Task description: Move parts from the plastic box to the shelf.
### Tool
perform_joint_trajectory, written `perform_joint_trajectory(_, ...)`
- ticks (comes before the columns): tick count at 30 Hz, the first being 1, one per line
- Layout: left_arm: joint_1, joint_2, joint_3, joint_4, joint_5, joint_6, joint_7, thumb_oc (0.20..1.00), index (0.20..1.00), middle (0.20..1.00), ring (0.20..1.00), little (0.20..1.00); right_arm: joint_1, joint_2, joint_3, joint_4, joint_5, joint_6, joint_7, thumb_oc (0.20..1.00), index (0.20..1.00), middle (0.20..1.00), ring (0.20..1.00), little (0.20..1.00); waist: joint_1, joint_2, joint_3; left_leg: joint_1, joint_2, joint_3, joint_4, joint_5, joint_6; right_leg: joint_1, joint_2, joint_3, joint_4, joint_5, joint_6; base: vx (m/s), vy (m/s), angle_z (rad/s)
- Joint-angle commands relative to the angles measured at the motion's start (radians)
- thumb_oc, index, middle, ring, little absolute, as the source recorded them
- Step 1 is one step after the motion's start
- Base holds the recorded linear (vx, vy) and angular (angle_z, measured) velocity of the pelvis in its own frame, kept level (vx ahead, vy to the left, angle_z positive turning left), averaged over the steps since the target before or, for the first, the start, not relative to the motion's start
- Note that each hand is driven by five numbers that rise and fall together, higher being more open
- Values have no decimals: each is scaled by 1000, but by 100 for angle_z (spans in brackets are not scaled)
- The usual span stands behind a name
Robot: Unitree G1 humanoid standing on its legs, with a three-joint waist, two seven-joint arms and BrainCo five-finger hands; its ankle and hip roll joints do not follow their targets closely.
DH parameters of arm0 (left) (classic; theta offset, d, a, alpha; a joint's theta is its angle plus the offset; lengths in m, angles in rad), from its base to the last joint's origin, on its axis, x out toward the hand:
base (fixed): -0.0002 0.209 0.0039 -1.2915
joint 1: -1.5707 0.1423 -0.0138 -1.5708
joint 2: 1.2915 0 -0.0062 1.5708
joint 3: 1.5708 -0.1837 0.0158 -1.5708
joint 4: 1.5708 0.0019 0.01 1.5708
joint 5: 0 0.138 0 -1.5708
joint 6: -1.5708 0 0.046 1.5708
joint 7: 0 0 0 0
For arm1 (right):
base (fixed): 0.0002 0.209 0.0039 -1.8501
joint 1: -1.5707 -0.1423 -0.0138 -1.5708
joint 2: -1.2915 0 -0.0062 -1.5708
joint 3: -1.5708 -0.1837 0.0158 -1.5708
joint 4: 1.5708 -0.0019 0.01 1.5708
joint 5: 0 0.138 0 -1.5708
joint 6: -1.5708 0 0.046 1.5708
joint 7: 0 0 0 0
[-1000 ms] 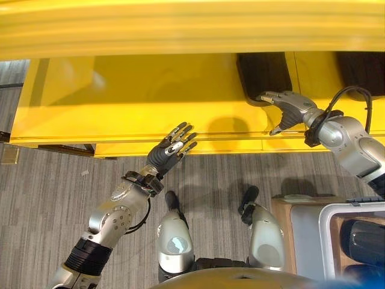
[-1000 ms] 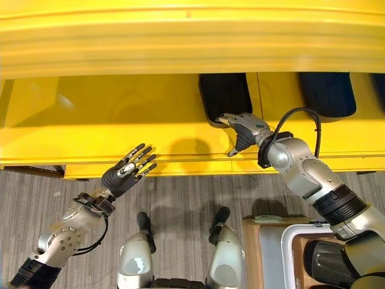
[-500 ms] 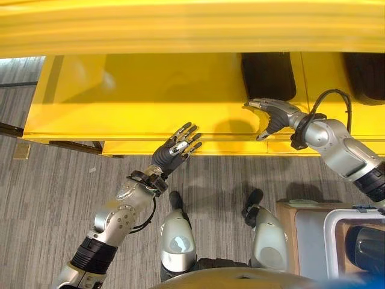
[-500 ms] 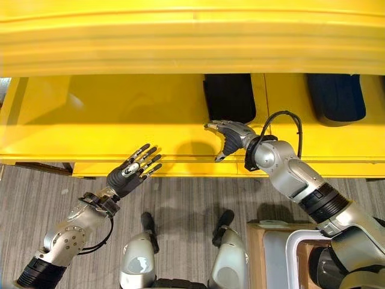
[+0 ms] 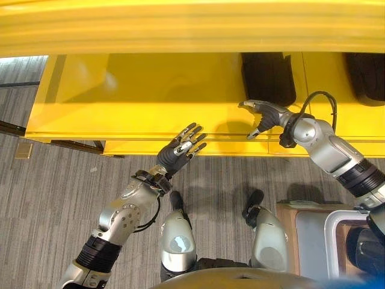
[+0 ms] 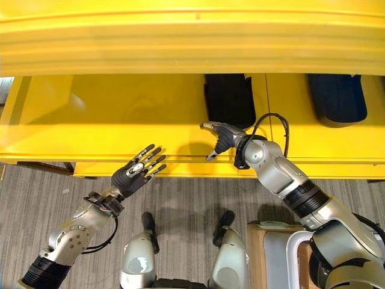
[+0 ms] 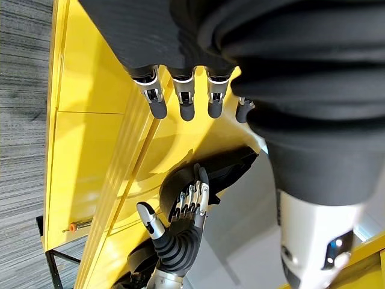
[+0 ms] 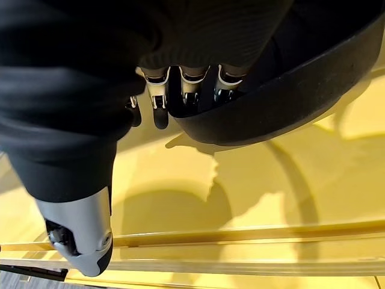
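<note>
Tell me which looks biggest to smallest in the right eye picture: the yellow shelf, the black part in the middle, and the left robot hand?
1. Yellow shelf, by far the largest.
2. Black part on the shelf.
3. Left robot hand, open, a little smaller than the part; it sits nearer the camera, so that gap is unsure.

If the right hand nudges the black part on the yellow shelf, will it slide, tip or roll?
The black part lies flat and low on the shelf, so tipping looks unlikely. Its rounded, moulded rim in the right wrist view suggests stiff plastic. The shelf surface looks glossy, so it would probably slide under the right hand.
</note>
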Motion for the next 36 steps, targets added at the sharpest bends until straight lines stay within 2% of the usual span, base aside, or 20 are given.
perform_joint_trajectory(1, 8, 0, -32, -51, 9, -14, -16, 1000, 1000, 1000, 1000, 1000, -93, 52, -7, 31, -36, -2, -56, 1000, 1000, 1000, 1000, 1000, 15, -14, -26, -37, -1, 25, 23, -40, 33, 56, -3, -1, 80, -173, 68, 0, 0, 0)
perform_joint_trajectory(8, 4, -2, -35, -52, 6, -22, -18, 1000, 1000, 1000, 1000, 1000, -102, 58, -39, 60, -103, -23, -173, 1000, 1000, 1000, 1000, 1000, 14, -8, -25, -41, -5, 22, 22, -41, 35, 50, -4, 4, 85, -175, 67, -1, 2, 0)
perform_joint_trajectory(9, 2, -2, -39, -50, 3, -28, -18, 1000, 1000, 1000, 1000, 1000, -108, 58, -52, 72, -105, -44, -217, 1000, 1000, 1000, 1000, 1000, 12, -6, -24, -40, -6, 20, 22, -40, 36, 49, -3, 6, 85, -174, 67, 0, 0, 0)
perform_joint_trajectory(11, 1, 0, -41, -52, 2, -29, -16, 1000, 1000, 1000, 1000, 1000, -112, 60, -65, 78, -105, -79, -240, 1000, 1000, 1000, 1000, 1000, 11, -5, -24, -41, -7, 19, 22, -41, 36, 47, -2, 9, 87, -174, 68, 0, 0, 0)
perform_joint_trajectory(12, -1, 1, -41, -54, -2, -29, -15, 1000, 1000, 1000, 1000, 1000, -111, 62, -79, 69, -114, -120, -258, 1000, 1000, 1000, 1000, 1000, 10, -3, -25, -41, -9, 18, 22, -41, 37, 47, -1, 9, 85, -173, 68, 0, 0, 0)
perform_joint_trajectory(14, -6, 3, -47, -61, -12, -26, -3, 1000, 1000, 1000, 1000, 1000, -107, 66, -101, 39, -115, -181, -276, 1000, 1000, 1000, 1000, 1000, 6, 0, -27, -38, -11, 18, 20, -43, 37, 50, 1, 11, 83, -173, 68, 0, 0, 0)
perform_joint_trajectory(17, -12, 1, -54, -63, -18, -26, 10, 1000, 1000, 1000, 1000, 1000, -107, 74, -106, 14, -126, -213, -299, 1000, 1000, 1000, 1000, 1000, 3, 3, -29, -37, -11, 20, 21, -46, 38, 49, 2, 14, 83, -174, 68, 0, 0, 0)
perform_joint_trajectory(22, -21, -5, -68, -63, -37, -26, 19, 1000, 1000, 1000, 1000, 1000, -112, 85, -105, -4, -143, -261, -347, 1000, 1000, 1000, 1000, 1000, -2, 9, -32, -34, -11, 25, 20, -48, 39, 51, 3, 17, 79, -175, 67, 0, 0, 0)
perform_joint_trajectory(23, -21, 0, -71, -68, -46, -26, 26, 1000, 1000, 1000, 1000, 1000, -112, 83, -112, -25, -94, -261, -325, 1000, 1000, 1000, 1000, 1000, -5, 11, -34, -35, -11, 26, 22, -50, 39, 50, 3, 18, 81, -177, 67, 0, 0, 0)
perform_joint_trajectory(27, -22, 3, -73, -71, -51, -26, 31, 1000, 1000, 1000, 1000, 1000, -107, 81, -108, -60, -80, -279, -295, 1000, 1000, 1000, 1000, 1000, -6, 11, -35, -32, -13, 26, 22, -51, 41, 50, 1, 17, 85, -179, 66, 0, 0, 0)
perform_joint_trajectory(30, -20, 3, -76, -73, -49, -31, 29, 1000, 1000, 1000, 1000, 1000, -104, 78, -102, -79, -90, -292, -326, 1000, 1000, 1000, 1000, 1000, -6, 13, -36, -31, -12, 29, 22, -51, 42, 51, 1, 16, 84, -178, 65, 0, 0, 0)
perform_joint_trajectory(32, -19, 2, -83, -74, -43, -42, 33, 1000, 1000, 1000, 1000, 1000, -104, 78, -110, -86, -104, -307, -388, 1000, 1000, 1000, 1000, 1000, -10, 13, -36, -30, -10, 32, 22, -51, 43, 51, 2, 17, 84, -178, 65, 0, 0, 0)
perform_joint_trajectory(35, -20, 4, -87, -76, -47, -55, 41, 1000, 1000, 1000, 1000, 1000, -102, 79, -125, -100, -115, -333, -406, 1000, 1000, 1000, 1000, 1000, -16, 14, -37, -28, -9, 36, 22, -52, 44, 51, 3, 19, 83, -178, 65, -17, 36, -1)
perform_joint_trajectory(36, -18, 1, -87, -87, -51, -70, 59, 1000, 1000, 1000, 1000, 1000, -62, 62, -178, -183, -149, -353, -417, 1000, 1000, 1000, 1000, 1000, -29, 16, -40, -30, -4, 55, 13, -38, 53, 47, 11, 16, 67, -161, 54, -45, 48, -1)
